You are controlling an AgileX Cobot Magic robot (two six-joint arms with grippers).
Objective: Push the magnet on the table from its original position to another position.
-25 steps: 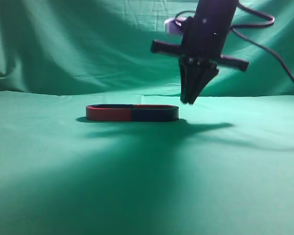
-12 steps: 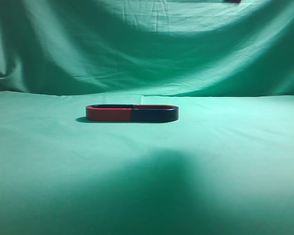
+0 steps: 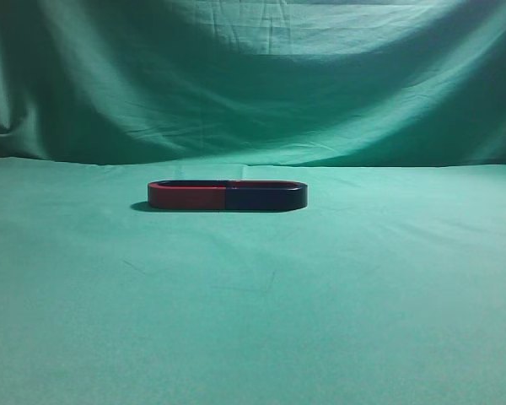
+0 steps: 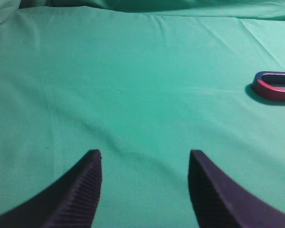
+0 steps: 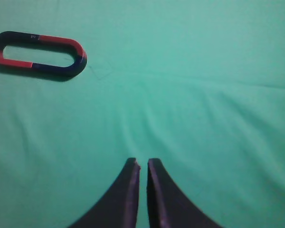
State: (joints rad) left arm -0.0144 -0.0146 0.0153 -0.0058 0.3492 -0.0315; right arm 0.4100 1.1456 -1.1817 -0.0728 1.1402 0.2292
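Note:
The magnet (image 3: 266,198) lies flat on the green table (image 3: 253,321), showing its dark navy side. Its open end meets a same-sized magnet with a red side (image 3: 185,198), so the two form one oval loop. In the right wrist view the magnet (image 5: 57,70) is at the upper left, far ahead of my right gripper (image 5: 143,162), which is shut, empty and above bare cloth. My left gripper (image 4: 145,156) is open and empty over the cloth. Only the red-sided magnet (image 4: 270,91) shows at that view's right edge. Neither gripper shows in the exterior view.
A green draped backdrop (image 3: 253,84) hangs behind the table. The cloth (image 5: 204,95) has slight wrinkles. Nothing else lies on the table in these views.
One second ago my right gripper hung shut just beside the magnet's right end. It has lifted out of the exterior view and its shadow has gone. The magnets have not moved.

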